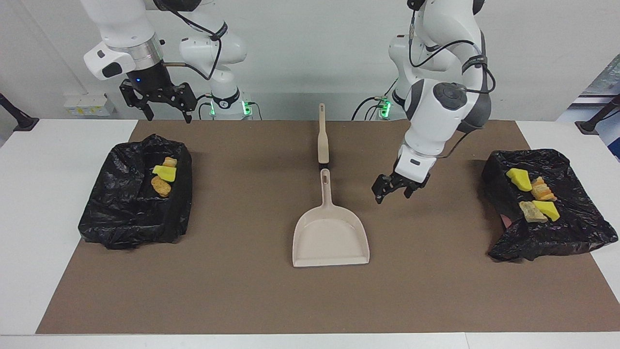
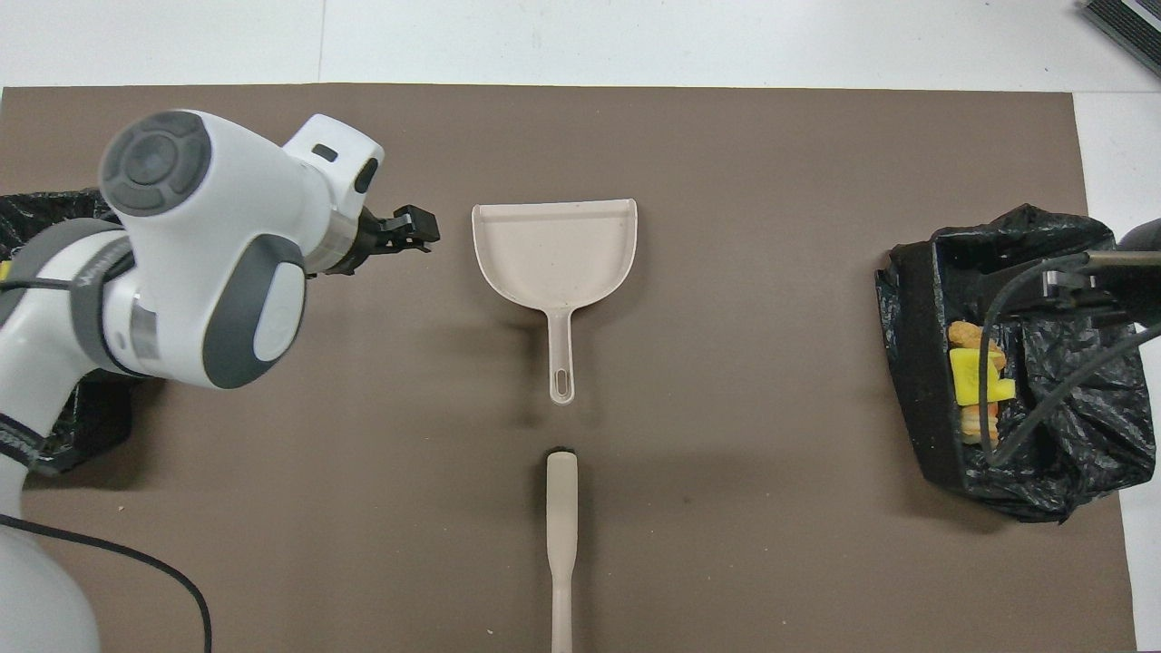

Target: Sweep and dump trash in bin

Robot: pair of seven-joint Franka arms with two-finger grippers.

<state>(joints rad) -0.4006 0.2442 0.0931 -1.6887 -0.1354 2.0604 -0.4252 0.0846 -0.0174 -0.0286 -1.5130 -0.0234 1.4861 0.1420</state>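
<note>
Seven trash bits [image 1: 164,173] binned, none on bench [image 1: 58,203]; dustpan [image 1: 331,236] empty; left gripper [image 1: 393,189], right gripper [image 1: 167,109] apart, holding nothing

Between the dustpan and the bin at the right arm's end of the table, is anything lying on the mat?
No. In both views the brown mat is bare between the beige dustpan and that black-lined bin.

Dustpan [image 1: 331,237]: I see plain beige
Brush [image 1: 322,135]: beige too
Mat [image 1: 242,271]: flat brown
Bin liners [image 1: 131,213]: glossy black
Trash [image 1: 164,173]: yellow sponge, orange-tan lumps
Desk [image 1: 43,218]: white
</note>
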